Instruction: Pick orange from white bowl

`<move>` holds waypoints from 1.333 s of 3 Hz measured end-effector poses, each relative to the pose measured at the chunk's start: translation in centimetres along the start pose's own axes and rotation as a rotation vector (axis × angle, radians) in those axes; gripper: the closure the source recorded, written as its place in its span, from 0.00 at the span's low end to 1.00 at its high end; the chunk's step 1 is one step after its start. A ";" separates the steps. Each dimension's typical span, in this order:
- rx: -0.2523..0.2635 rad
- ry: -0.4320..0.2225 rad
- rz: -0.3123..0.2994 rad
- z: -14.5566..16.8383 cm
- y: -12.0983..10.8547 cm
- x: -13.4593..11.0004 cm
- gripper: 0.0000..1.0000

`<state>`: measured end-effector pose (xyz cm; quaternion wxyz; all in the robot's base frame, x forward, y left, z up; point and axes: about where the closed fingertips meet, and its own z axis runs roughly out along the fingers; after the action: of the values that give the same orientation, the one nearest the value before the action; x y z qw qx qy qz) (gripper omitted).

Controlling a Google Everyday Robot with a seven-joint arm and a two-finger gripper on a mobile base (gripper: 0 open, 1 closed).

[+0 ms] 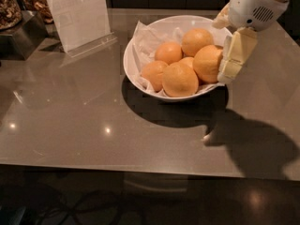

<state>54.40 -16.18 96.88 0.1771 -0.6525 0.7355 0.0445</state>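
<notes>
Gripper (230,68) sits at the bowl's (140,81) right rim, overlapping the rim and the orange (207,63). It's released, but we can't tell if there's contact; nothing is visibly held. Table (70,125) count, near to far: one bowl, paper-lined, with five fruits clear and a sixth peeking mid-pile; one sign stand (79,13) behind left. The orange is rightmost in the bowl, against the big front fruit (180,80). It looks roundish, with no clear long axis, and its stem end isn't visible.
</notes>
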 end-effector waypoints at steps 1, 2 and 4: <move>0.022 -0.025 0.014 0.0 -0.1 0.0 0.00; 0.034 -0.107 0.095 1.2 -1.0 0.7 0.00; 0.073 -0.199 0.244 2.8 -2.4 1.5 0.09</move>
<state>57.17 -17.09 94.19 0.2660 -0.5438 0.7892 0.1034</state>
